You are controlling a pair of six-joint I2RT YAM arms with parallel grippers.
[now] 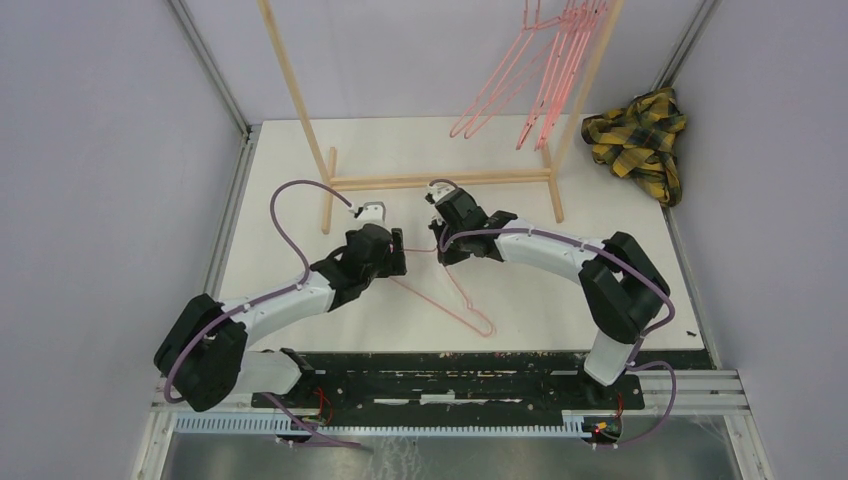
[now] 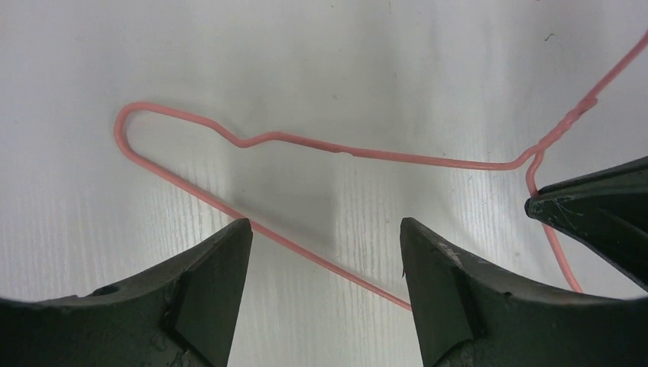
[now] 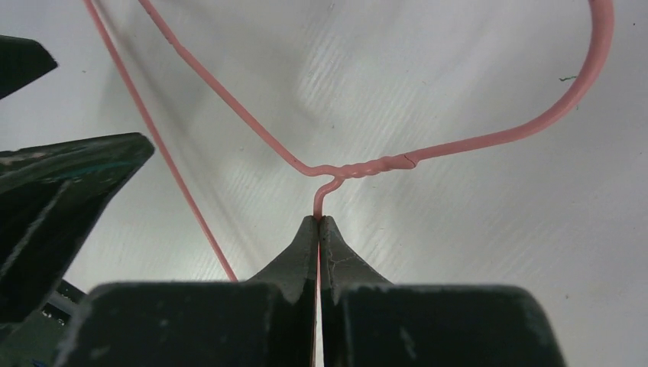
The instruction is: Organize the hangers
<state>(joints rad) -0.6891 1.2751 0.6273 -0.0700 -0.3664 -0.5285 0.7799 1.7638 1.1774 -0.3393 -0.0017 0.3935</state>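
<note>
My right tool [image 3: 319,223] is pinched fully shut on the wire of a pink hanger [image 3: 367,167], just below its twisted neck. The hanger stretches across the white counter [image 1: 560,290] between my two arms. My left tool [image 2: 326,229] hovers over the hanger's shoulder, jaws wide apart, holding nothing. More hangers [image 1: 548,70] hang on the wooden rack [image 1: 440,181] at the counter's far side.

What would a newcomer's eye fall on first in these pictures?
First, the single pink hanger in the middle of the white table: the right fingers are shut on its wire just below the twisted neck, while the left fingers stand open over it. Next, the bunch of pink hangers on the wooden rack at the back, and the plaid cloth in the far right corner.
</note>
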